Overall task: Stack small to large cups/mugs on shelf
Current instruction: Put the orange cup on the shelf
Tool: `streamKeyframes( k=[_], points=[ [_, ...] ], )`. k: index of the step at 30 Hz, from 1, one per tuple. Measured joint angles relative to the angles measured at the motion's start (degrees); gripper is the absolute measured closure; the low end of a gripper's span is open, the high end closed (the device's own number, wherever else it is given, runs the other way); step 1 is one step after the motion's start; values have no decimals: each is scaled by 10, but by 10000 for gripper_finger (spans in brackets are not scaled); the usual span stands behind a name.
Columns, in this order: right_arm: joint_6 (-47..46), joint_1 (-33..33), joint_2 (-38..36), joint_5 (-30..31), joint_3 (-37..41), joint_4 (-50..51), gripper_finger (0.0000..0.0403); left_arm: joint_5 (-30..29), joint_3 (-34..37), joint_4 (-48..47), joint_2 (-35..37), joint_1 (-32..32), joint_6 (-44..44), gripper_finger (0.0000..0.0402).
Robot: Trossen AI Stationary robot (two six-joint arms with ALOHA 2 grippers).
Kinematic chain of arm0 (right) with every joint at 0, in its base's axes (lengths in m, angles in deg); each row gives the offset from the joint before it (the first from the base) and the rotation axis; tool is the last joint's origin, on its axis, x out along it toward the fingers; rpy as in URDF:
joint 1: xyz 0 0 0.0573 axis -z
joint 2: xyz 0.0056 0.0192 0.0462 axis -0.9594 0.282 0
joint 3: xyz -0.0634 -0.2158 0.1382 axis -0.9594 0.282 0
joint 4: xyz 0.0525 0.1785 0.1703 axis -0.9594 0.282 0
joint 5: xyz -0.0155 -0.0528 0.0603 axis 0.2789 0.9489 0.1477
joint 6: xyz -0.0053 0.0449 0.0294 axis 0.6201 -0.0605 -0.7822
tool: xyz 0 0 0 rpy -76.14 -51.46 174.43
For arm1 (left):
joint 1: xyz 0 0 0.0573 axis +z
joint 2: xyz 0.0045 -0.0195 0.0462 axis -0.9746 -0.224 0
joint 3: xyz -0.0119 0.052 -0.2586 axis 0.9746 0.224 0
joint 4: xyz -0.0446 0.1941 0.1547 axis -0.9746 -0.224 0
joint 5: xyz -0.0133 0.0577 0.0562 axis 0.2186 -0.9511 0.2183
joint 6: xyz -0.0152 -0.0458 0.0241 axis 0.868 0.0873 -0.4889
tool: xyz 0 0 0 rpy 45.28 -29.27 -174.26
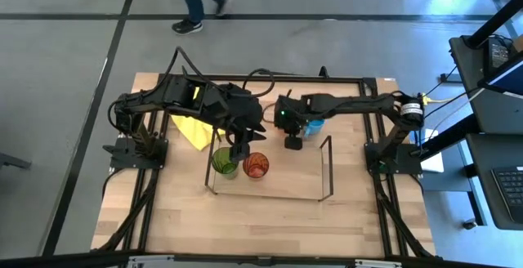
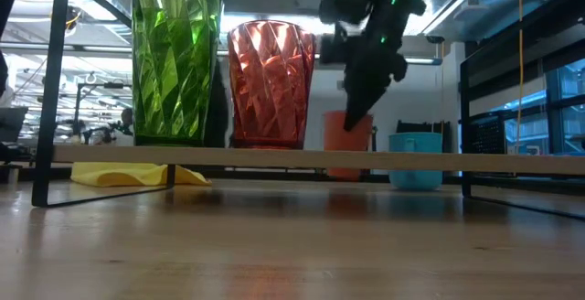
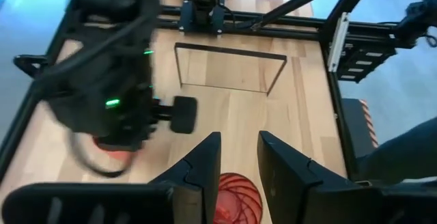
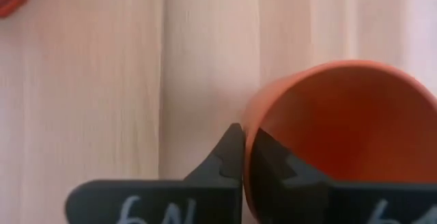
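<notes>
The green tumbler (image 1: 224, 163) and the red patterned cup (image 1: 256, 166) stand upright side by side at the left end of the wire shelf (image 1: 327, 170), on its board (image 2: 439, 159). My left gripper (image 3: 239, 162) is open high above the red cup (image 3: 235, 197) and touches nothing. My right gripper (image 1: 292, 143) is shut on the plain orange cup (image 2: 347, 144), just behind the shelf's far side. The light blue mug (image 1: 313, 127) stands on the table beside it, toward the right. My right gripper holds the orange cup by its rim (image 4: 254, 132), one finger (image 4: 273, 166) inside the cup and one (image 4: 229, 156) outside. The fingers come from above, pointing down. The cup is upright, mouth up; whether its base is on the table I cannot tell.
A yellow cloth (image 1: 192, 129) lies on the table at the far left, behind the shelf. The shelf board's right half (image 1: 294, 182) is bare. The black table frame (image 1: 359, 78) runs round the tabletop. A person's legs (image 1: 196, 2) show on the floor beyond the table.
</notes>
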Motion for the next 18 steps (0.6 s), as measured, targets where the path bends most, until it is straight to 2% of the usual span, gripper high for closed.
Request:
streamKeyframes(
  k=[5,10,18],
  points=[
    [7,-38,-34,66,0,0,390,-29,0,1,0,-8,0,310],
    [-20,-69,-64,60,0,27,395,-41,16,2,0,-9,2,310],
    [-76,-161,-106,71,0,54,393,-41,65,5,0,-8,22,310]
  ],
)
